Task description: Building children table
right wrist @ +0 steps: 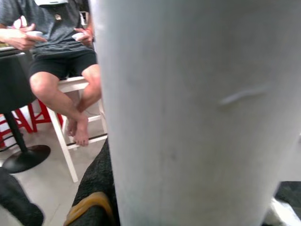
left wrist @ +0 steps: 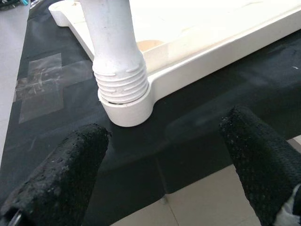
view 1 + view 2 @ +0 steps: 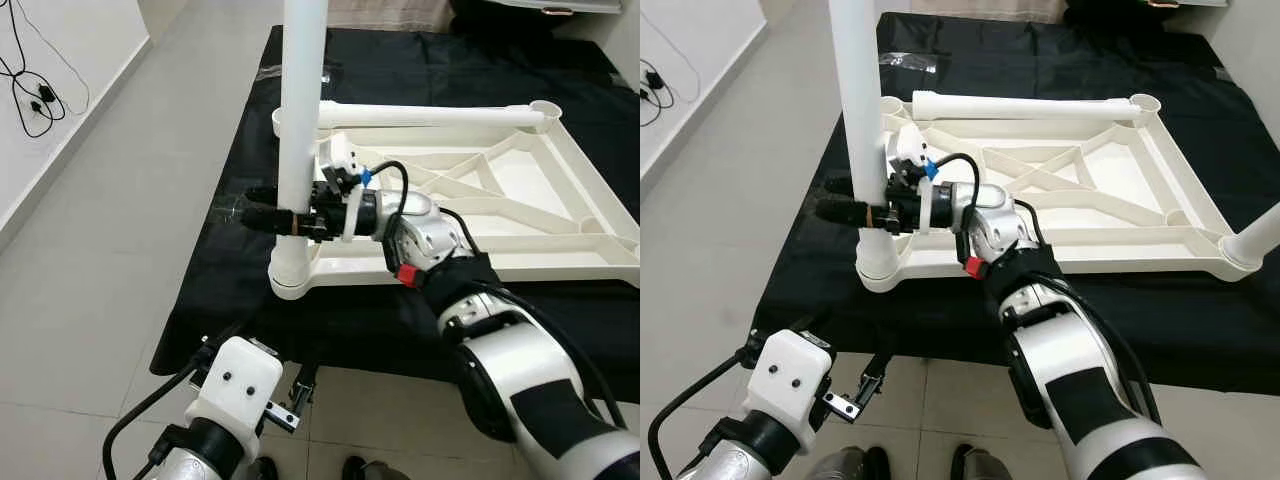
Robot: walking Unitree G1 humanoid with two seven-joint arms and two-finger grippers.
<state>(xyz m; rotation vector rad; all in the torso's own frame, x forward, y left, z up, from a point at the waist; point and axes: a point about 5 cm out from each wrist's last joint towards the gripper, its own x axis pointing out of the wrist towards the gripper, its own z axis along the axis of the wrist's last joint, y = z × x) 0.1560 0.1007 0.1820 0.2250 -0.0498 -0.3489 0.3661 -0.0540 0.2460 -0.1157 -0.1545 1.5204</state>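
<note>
One table leg (image 3: pixel 300 100) stands straight up in corner hole (image 3: pixel 290 275) of table top (image 3: pixel 560 190). Right gripper (image 3: pixel 290 218) squeezes leg from side. Left gripper (image 2: pixel 164 165) waits low nearby, fingers apart.

Home room – tiled floor (image 3: pixel 90 260); stools (image 1: pixel 70 89)

Smooth matt white plastic table leg (image 3: pixel 300 120) over black cloth (image 3: pixel 230 270).

Silver right arm (image 3: pixel 520 370), black cable, red button, black-fingered tool (image 3: pixel 268 214).
</note>
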